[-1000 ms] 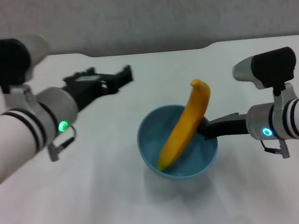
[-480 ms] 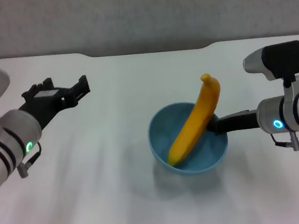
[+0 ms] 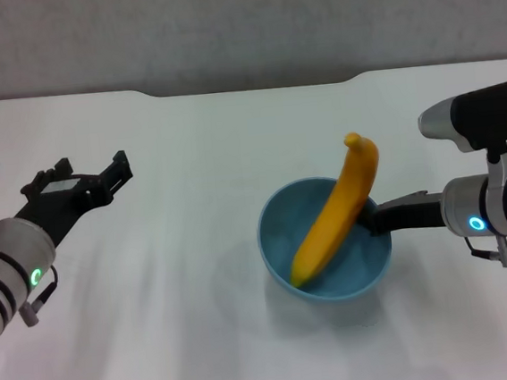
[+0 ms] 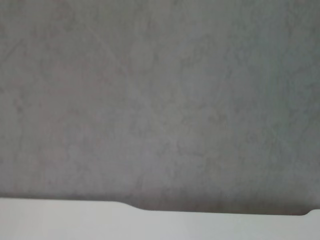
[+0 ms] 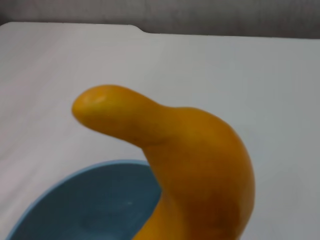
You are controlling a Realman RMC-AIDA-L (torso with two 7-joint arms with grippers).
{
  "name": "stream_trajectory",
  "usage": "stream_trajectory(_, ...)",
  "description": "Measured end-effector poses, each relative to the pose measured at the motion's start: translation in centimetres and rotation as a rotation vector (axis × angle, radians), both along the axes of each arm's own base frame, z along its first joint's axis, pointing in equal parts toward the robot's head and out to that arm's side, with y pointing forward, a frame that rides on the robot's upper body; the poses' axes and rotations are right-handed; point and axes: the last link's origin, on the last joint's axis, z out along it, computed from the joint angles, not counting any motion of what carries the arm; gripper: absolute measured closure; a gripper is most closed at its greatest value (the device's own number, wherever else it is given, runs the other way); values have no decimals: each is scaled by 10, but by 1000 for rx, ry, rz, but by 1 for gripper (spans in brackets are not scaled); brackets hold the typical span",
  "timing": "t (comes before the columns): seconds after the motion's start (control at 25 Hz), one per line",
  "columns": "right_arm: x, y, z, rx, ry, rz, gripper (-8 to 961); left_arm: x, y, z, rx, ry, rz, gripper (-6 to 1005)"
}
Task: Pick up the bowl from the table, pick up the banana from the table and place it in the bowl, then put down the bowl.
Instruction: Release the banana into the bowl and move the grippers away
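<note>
Left gripper [image 3: 91, 180] hangs over the left side of the table [image 3: 188, 160], fingers spread wide, nothing in them. Moving right, the bowl [image 3: 325, 239] has the banana [image 3: 336, 211] leaning in it, long axis running low-left to upper-right, stem poking up past the rim. Right gripper [image 3: 375, 219] is clamped onto the bowl's right rim. Compared to a second ago, the left arm's pulled way back and the bowl's drifted right. White tabletop, grey wall behind.

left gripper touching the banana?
Apart. Head view: left gripper hangs over bare table, a wide gap from the banana leaning in the bowl.
</note>
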Motion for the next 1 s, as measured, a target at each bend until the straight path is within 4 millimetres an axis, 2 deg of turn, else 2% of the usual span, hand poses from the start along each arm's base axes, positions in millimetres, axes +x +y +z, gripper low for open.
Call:
stream_trajectory(0.4, -1, 1, 4, 16, 11, 6, 889, -4, -1, -11, -30, -21, 16, 122)
stream_trajectory(1.0, 2, -1, 5, 16, 6, 6, 887, -9, 0, -14, -41, -31, 38, 122)
